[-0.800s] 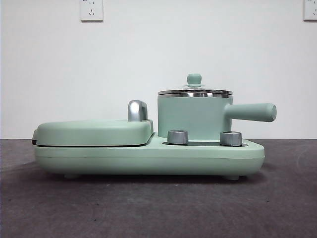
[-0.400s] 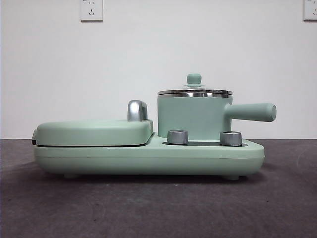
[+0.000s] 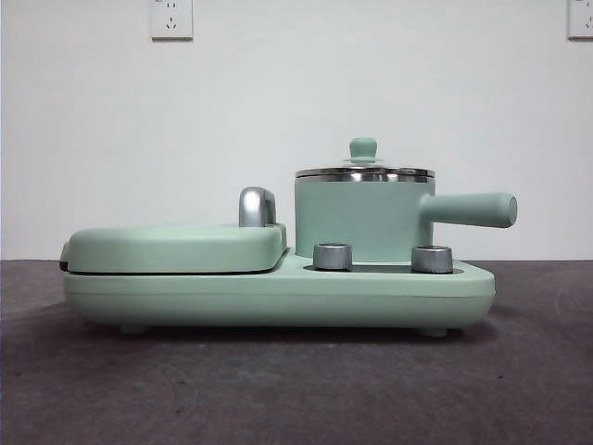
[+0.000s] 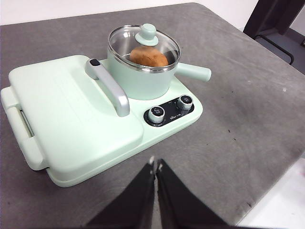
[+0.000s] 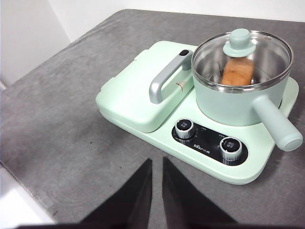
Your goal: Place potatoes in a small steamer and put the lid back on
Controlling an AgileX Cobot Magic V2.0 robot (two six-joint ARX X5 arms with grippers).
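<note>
The potato [image 4: 148, 56] lies inside the small steamer [image 3: 363, 222], visible through the glass lid [image 4: 144, 40], which sits square on the steel rim with its green knob upright. By the look of it, the job is done. Both arms hang back above the tabletop [image 3: 296, 389], well apart from the appliance: the left claw [image 4: 156, 167] has its jaws pressed together and holds nothing, while the right claw [image 5: 157, 164] shows a narrow gap between its jaws and is likewise empty.

What risk remains seems slight. A careless sweep could clip the stubby side handle [image 5: 276, 125] jutting past the base and turn the pot off its seat, or nudge the knob and slide the lid askew. The two control dials [image 3: 382, 257] sit close under the pot and could be bumped too.

The tabletop is a dark grey, felt-like mat. Behind stands a plain white wall with an outlet [image 3: 171, 19].
</note>
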